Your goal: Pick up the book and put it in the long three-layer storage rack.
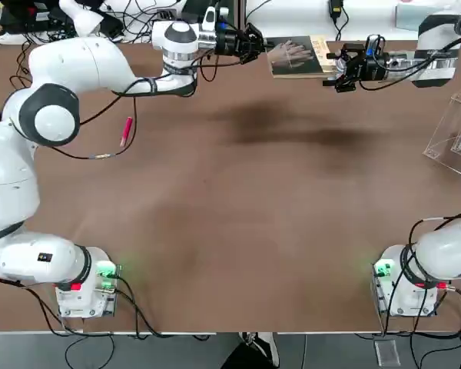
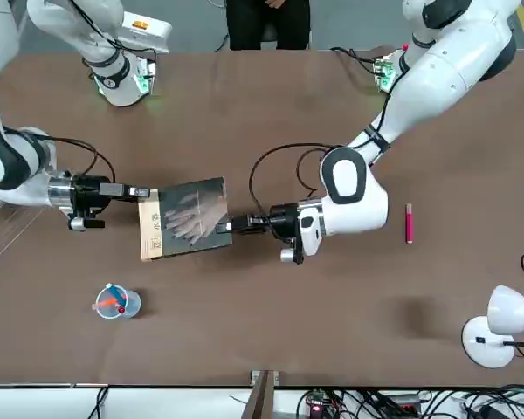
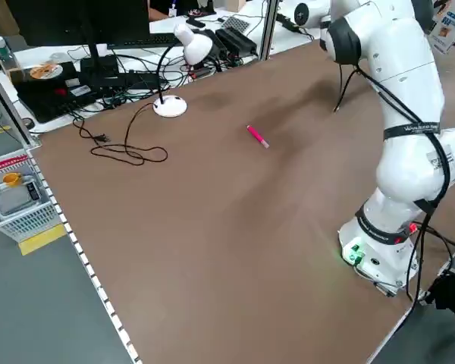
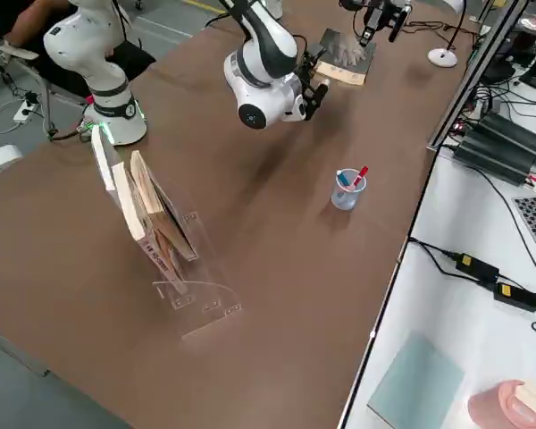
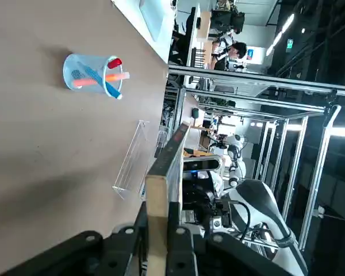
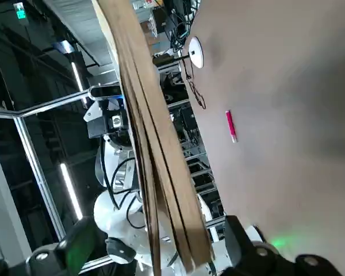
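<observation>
The book [image 1: 296, 55] is dark-covered with a pale hand image and a tan strip. It is held flat near the far edge of the table. My left gripper [image 1: 255, 42] is shut on its tan-strip edge; in the left wrist view the book [image 5: 160, 198] stands pinched between the fingers. My right gripper [image 1: 340, 68] is open at the edge opposite the strip. In the right wrist view its fingers [image 6: 75, 250] stand wide on either side of the book's page edge [image 6: 155, 172]. The clear storage rack [image 1: 455, 127] stands on my left arm's side of the table, with another book leaning in the rack [image 4: 161, 237].
A clear cup of pens [image 2: 113, 302] stands near the far table edge, beyond the book. A red pen [image 1: 127, 131] lies on the table near my right arm. A white desk lamp [image 2: 496, 325] sits at the far corner on my right arm's side.
</observation>
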You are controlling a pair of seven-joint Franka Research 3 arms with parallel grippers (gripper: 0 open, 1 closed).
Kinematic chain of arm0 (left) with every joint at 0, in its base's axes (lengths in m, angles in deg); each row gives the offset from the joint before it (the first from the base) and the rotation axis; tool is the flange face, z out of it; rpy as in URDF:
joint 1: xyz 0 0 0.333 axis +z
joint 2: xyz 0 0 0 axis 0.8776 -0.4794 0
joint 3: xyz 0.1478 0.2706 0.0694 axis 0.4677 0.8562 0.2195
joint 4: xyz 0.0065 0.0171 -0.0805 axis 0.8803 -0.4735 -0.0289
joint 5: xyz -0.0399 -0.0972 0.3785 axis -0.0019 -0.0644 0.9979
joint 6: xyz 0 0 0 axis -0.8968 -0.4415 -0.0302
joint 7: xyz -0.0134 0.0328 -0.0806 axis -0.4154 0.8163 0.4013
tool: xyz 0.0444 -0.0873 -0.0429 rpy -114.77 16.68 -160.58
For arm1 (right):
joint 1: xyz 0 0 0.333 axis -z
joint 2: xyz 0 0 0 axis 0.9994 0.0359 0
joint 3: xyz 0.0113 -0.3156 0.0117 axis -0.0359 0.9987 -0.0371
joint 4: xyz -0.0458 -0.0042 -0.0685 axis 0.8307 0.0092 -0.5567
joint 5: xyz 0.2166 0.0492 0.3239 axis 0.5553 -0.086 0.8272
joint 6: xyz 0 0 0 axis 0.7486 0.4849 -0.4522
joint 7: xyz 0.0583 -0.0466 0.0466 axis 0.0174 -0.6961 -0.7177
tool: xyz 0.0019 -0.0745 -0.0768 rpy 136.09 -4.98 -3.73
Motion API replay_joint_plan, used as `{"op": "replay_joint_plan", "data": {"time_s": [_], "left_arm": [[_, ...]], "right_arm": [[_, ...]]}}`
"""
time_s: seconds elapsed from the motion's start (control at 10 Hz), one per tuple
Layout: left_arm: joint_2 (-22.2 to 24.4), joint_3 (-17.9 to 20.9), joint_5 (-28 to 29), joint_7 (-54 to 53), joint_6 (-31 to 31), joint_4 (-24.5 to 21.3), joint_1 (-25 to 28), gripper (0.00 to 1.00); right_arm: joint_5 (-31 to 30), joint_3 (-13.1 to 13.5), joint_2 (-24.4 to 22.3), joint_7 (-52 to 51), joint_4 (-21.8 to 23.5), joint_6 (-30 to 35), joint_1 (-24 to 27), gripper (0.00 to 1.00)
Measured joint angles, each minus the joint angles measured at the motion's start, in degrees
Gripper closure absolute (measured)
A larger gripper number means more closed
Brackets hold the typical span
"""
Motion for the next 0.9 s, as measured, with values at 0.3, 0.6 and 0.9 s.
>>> {"op": "replay_joint_plan", "data": {"time_s": [0.3, 0.6, 0.9], "left_arm": [[0.00, 0.09, 0.00, -0.05, 0.00, 0.22, -0.26, 1.00], [0.00, 0.15, 0.00, -0.09, -0.02, 0.23, -1.00, 1.00], [0.00, 0.24, 0.00, -0.09, -0.02, 0.25, -1.08, 1.00]], "right_arm": [[0.00, -0.01, 0.03, 0.50, -0.13, -1.69, -1.08, 0.01], [-0.01, 0.18, 0.31, 2.82, -0.41, -1.89, -1.23, 0.13], [-0.01, 0.28, 0.48, 6.11, -0.41, -2.02, -1.22, 0.45]]}}
